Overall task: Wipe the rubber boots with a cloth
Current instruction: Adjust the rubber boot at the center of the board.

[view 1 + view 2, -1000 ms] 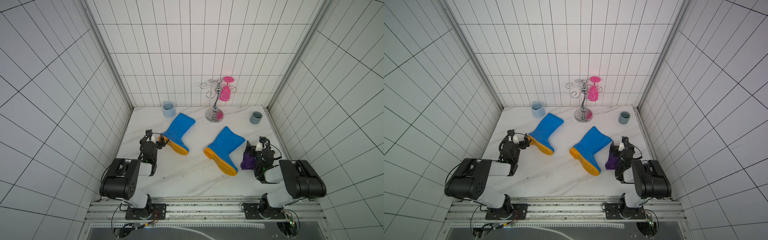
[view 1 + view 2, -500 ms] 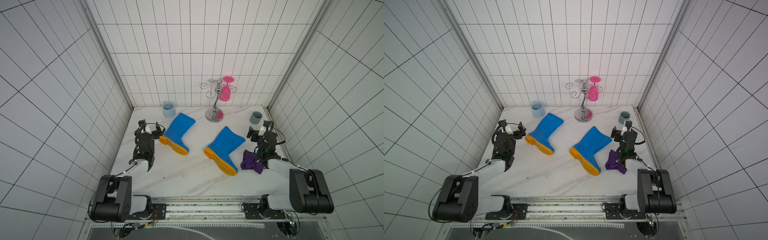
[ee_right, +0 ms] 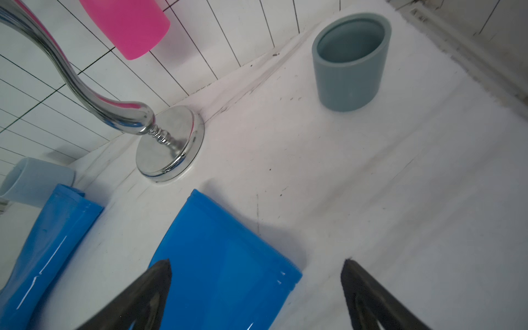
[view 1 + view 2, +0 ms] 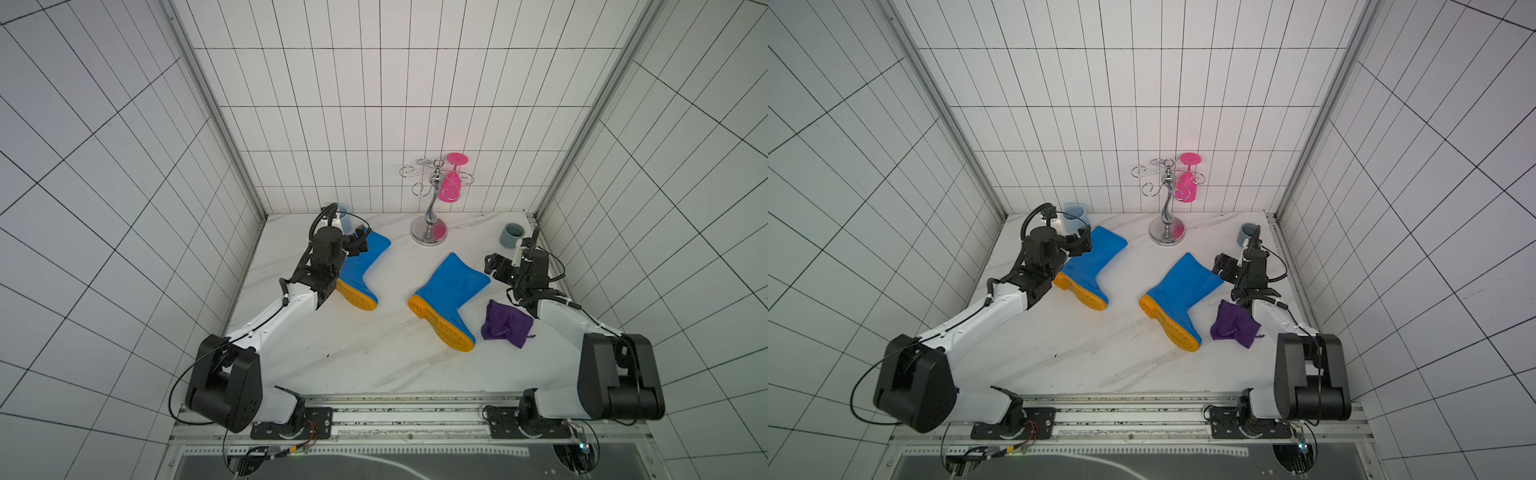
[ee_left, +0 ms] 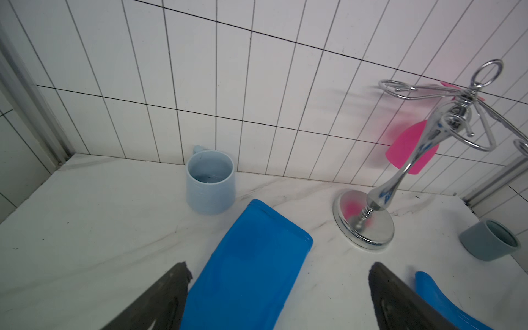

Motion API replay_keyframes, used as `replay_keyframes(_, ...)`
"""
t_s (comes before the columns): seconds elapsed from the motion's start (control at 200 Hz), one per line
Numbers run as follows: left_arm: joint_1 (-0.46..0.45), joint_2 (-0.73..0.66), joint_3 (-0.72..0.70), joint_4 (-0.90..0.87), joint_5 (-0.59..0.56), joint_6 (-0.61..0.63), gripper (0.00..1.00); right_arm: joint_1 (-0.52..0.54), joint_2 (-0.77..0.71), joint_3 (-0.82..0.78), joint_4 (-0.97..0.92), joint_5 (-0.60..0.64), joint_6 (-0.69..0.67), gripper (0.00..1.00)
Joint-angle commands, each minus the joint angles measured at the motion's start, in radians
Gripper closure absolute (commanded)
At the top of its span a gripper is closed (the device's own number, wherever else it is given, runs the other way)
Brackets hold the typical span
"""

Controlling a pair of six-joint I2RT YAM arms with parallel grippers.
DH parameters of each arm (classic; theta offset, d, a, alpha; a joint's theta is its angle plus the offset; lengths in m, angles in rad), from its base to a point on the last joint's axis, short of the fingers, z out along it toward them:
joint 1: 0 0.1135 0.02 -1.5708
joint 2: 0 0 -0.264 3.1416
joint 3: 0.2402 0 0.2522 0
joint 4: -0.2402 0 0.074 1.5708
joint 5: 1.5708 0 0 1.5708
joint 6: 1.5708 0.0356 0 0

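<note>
On the white marble-patterned tabletop [image 4: 374,353] the pair of glossy bright blue rubber boots [image 4: 451,291] with orange-yellow treaded soles lies on its sides, just where it lay a second ago. The left boot [image 4: 363,266] is near the back left corner and the right boot [image 4: 1183,291] nearer the middle, both shafts pointing toward the back wall. What has changed is my arms: a second ago both were folded back near the rail, half a second ago they were partway out, and now both reach forward. My left gripper [image 4: 360,243] hangs over the left boot's shaft. From the wrist, the left gripper [image 5: 278,265] shows its jaws spread wide, with the blue shaft below and between them and nothing held. My right gripper [image 4: 496,266] has gone past the cloth and sits just beside the top of the right boot's shaft. From its wrist, the right gripper [image 3: 257,262] is also spread wide and empty. Whether either touches a boot I cannot tell. The small crumpled dark purple fabric cloth [image 4: 506,324] lies about where it did, on the table beside the right boot's sole and next to my right forearm. The light blue mug [image 4: 344,214], grey cup [image 4: 512,235] and chrome stand [image 4: 430,224] with its hanging pink glass [image 4: 451,191] have not moved.
</note>
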Motion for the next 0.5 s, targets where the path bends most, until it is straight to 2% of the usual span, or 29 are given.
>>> replay_keyframes(0.0,-0.042,-0.02,0.01,-0.151,-0.009,-0.023,0.02,-0.001,0.02,0.005,-0.025,-0.126,0.123,0.08)
replay_keyframes(0.11,-0.061,-0.034,-0.024,-0.142,0.059,-0.059,0.02,-0.005,0.046,-0.01,-0.033,-0.15,0.159,0.1)
replay_keyframes(0.21,-0.085,-0.015,-0.042,-0.133,0.071,-0.07,0.02,-0.01,0.082,-0.018,-0.03,-0.173,0.178,0.13)
replay_keyframes(0.495,-0.14,0.157,0.004,-0.119,0.135,-0.095,0.02,-0.029,0.138,-0.028,-0.047,-0.203,0.193,0.16)
